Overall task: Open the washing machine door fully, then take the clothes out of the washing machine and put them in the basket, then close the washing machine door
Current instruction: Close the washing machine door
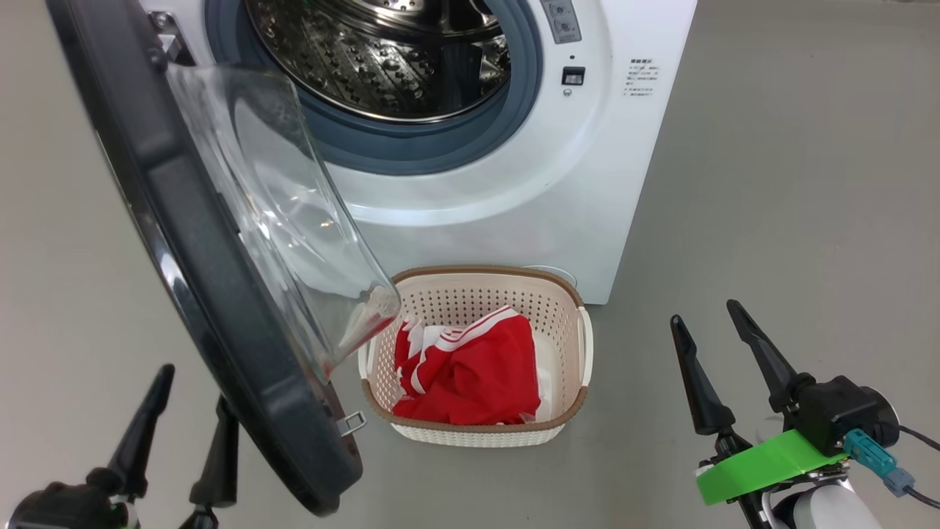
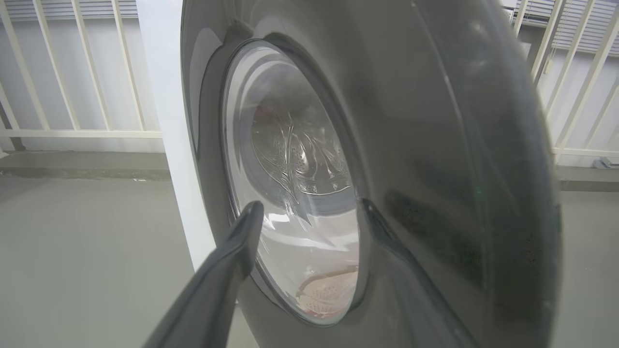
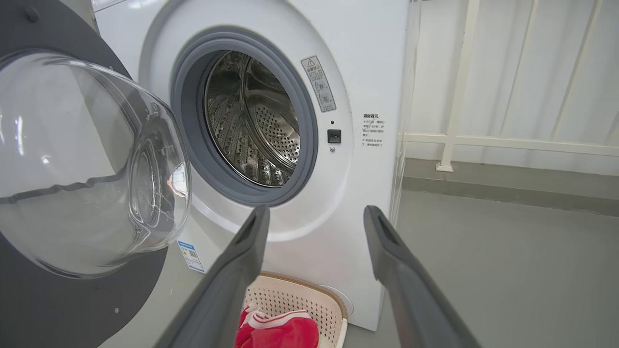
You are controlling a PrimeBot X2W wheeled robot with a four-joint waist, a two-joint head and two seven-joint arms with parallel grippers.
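The white washing machine (image 1: 558,184) stands with its steel drum (image 3: 251,121) bare inside. Its door (image 1: 198,242), black ring with a bulging glass bowl (image 3: 82,164), hangs open to the left. Red clothes (image 1: 470,367) with white stripes lie in the cream basket (image 1: 580,345) on the floor before the machine. My left gripper (image 1: 194,393) is open at the lower left, close behind the door's outer face (image 2: 435,169), its fingers (image 2: 227,270) spread across the window. My right gripper (image 1: 705,312) is open at the lower right, empty, apart from the basket (image 3: 333,309).
Grey floor (image 1: 793,220) lies right of the machine and left of the door. White railing (image 3: 508,140) and a wall stand behind the machine. A green band and cable (image 1: 764,463) sit on my right wrist.
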